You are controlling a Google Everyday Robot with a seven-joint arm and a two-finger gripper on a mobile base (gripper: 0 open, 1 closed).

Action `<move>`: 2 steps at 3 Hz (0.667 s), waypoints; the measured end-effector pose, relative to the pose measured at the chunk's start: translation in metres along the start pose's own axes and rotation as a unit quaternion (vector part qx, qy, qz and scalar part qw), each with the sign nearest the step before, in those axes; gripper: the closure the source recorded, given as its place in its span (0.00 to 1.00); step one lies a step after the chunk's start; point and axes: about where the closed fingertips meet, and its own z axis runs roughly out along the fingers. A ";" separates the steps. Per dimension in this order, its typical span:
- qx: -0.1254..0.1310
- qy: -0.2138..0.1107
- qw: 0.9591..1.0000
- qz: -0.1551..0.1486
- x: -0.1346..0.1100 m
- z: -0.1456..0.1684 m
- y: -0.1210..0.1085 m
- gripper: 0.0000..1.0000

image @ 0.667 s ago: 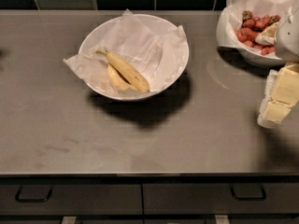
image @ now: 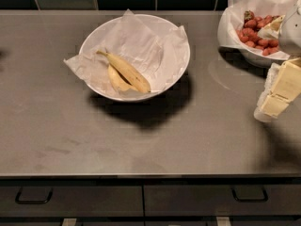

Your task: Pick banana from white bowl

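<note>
The tool (image: 275, 102) is hanging over the right edge of the surface (image: 70, 135), about midway between its back and front edges. It is showing as pale cream blocks slanting down to the left under a grey arm part, and I cannot tell whether it is apart or together. It is holding nothing that can be seen and is touching neither bowl. Just behind it, at the back right corner, a second bowl (image: 261, 60) lined with white paper is holding red strawberries (image: 258, 34). Well apart from the tool, toward the left, the white bowl (image: 96, 36) is sitting near the back edge, a little left of the middle, and casting a dark shadow toward the front. Crinkled white paper (image: 141, 41) is lining it and spilling over its left rim. The banana (image: 129, 72), long, slim and yellow, is lying inside the bowl on the paper, in its front left part, running diagonally with its dark stem end pointing back and left. A shorter banana (image: 115, 79) is lying beside it, touching it, partly tucked under its front side. Below the front edge, two dark drawer fronts are showing handles (image: 33, 197).
</note>
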 end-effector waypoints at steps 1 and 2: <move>-0.015 -0.088 0.995 0.042 -0.017 -0.002 -0.018 0.00; -0.040 -0.155 0.986 0.046 -0.047 -0.003 -0.033 0.00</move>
